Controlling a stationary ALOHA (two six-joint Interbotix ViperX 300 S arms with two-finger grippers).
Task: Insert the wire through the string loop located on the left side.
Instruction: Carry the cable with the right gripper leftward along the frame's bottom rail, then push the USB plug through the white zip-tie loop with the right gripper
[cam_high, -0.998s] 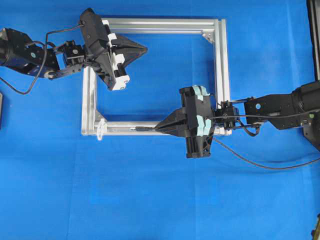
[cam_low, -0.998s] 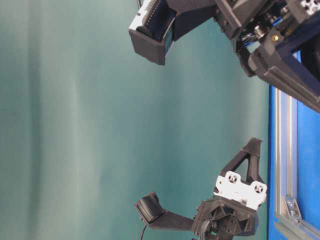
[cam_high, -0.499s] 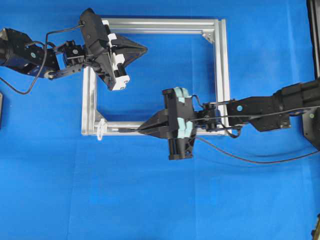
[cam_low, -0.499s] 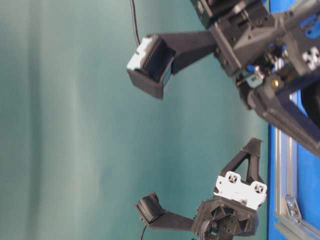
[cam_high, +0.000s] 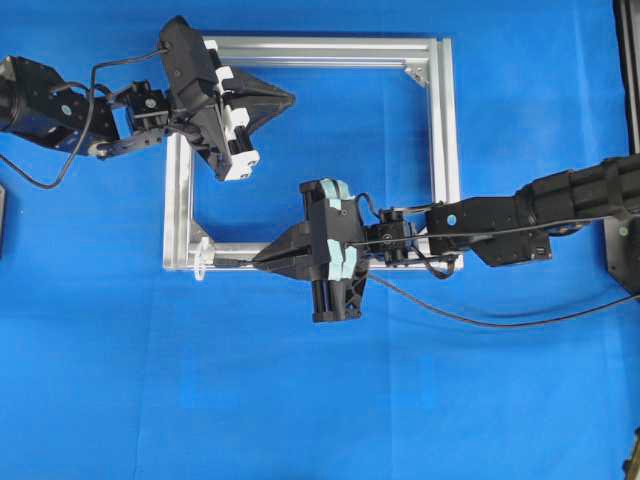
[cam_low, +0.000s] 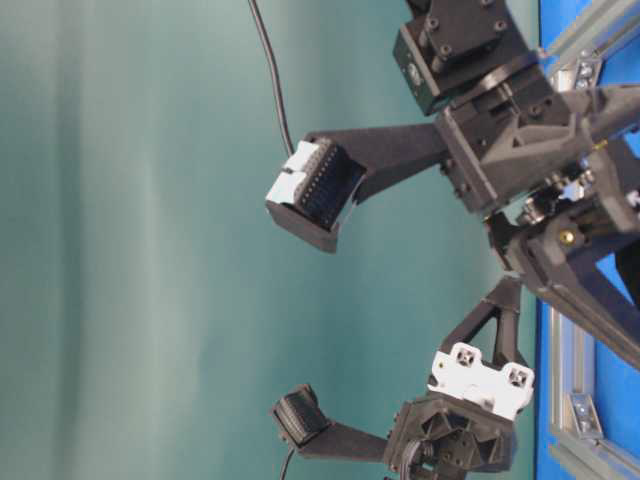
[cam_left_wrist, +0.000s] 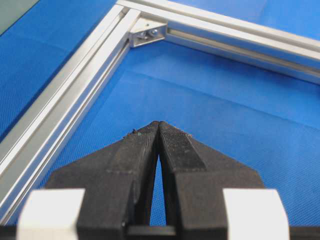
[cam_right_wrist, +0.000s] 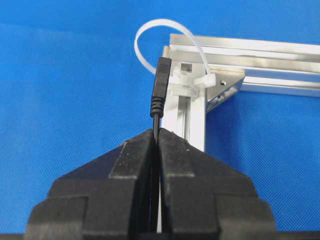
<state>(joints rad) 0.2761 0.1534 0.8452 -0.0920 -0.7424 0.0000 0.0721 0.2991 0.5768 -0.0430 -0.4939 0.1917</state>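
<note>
Thin black wire (cam_right_wrist: 156, 131) with cylindrical plug: clenched in right gripper (cam_right_wrist: 155, 134) jaws, plug tip ahead, at whitish translucent string loop (cam_right_wrist: 172, 47). Left gripper (cam_left_wrist: 158, 126) jaws: clenched, nothing held, apart.

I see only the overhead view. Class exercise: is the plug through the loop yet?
Observer: Not clearly. In the right wrist view the plug of the wire stands in front of the string loop, its tip level with the loop's mount.
Operator: Is the wire gripped firmly?
Observer: The right gripper is shut on it just behind the plug.
Operator: And the left gripper?
Observer: The left gripper is shut and empty, above the cloth inside the frame.
</note>
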